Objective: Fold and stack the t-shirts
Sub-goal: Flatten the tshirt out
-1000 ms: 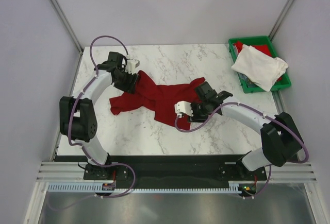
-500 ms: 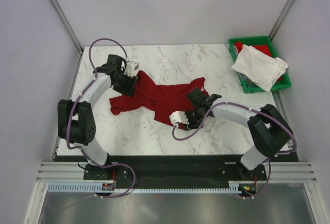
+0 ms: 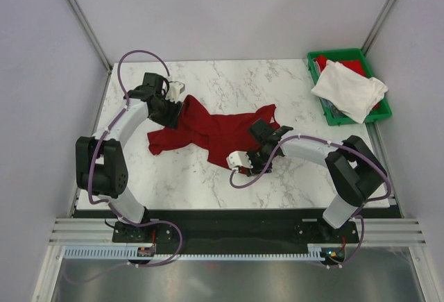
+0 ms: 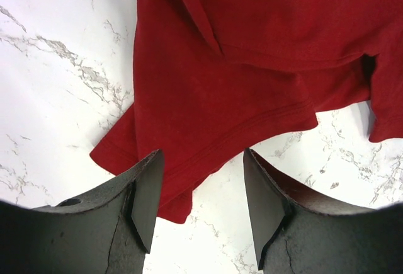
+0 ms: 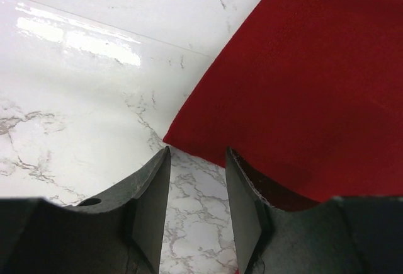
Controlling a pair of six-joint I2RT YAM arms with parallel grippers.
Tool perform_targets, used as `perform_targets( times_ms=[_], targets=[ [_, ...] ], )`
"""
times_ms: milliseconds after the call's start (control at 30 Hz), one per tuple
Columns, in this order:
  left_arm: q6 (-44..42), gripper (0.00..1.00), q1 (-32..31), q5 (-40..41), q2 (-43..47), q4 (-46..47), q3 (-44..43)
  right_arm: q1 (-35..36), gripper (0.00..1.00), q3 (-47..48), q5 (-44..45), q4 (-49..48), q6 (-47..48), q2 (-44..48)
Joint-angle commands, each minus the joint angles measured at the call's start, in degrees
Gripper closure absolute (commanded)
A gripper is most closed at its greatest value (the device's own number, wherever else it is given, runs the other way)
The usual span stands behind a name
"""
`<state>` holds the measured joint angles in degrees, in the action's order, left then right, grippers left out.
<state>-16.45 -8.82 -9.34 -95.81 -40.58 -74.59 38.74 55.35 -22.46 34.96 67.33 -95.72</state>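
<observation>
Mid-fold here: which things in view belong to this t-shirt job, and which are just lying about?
Job: crumpled dark red cloth t-shirt; off-white cloth t-shirt.
Lying about: green plastic bin under the off-white one; red cloth inside it, unclear what.

Our left arm (image 3: 132, 118) reaches forward along the left side and bends inward at the wrist. Our left gripper (image 4: 201, 179) points down, its jaws standing well apart. Our right arm (image 3: 309, 149) lies low, folded across toward the middle. Our right gripper (image 5: 197, 182) aims down too, jaws parted by a narrower gap.
</observation>
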Motion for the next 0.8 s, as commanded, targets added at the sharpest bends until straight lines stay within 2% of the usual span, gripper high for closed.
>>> perform_targets(
  times_ms=[0, 500, 600, 633, 667, 767],
  targets=[
    [0.8, 0.39, -0.06, 0.38, 1.5, 0.76, -0.03, 0.54, 0.52, 1.6, -2.85, 0.11, 1.4, -1.48],
    [0.63, 0.39, -0.14, 0.29, 1.42, 0.76, 0.41, 2.22, 0.58, 3.35, -2.85, 4.06, 1.84, -5.09],
    [0.36, 0.39, -0.15, -0.06, 1.85, 0.76, 1.28, 2.48, 0.74, 4.58, -2.59, 5.46, 1.31, -6.49],
    [0.36, 0.39, -0.15, -0.32, 2.03, 0.85, 1.55, 2.57, 0.94, 4.94, -2.59, 6.69, 1.14, -7.1],
    [0.19, 0.39, -0.06, -0.67, 2.12, 0.76, 1.9, 2.48, 1.0, 5.2, -2.5, 6.96, 0.53, -7.02],
    [-0.16, 0.38, -0.32, -2.6, 2.99, 0.59, 3.22, 1.95, 1.0, 5.38, -2.15, 6.26, -1.58, -4.57]
  ],
)
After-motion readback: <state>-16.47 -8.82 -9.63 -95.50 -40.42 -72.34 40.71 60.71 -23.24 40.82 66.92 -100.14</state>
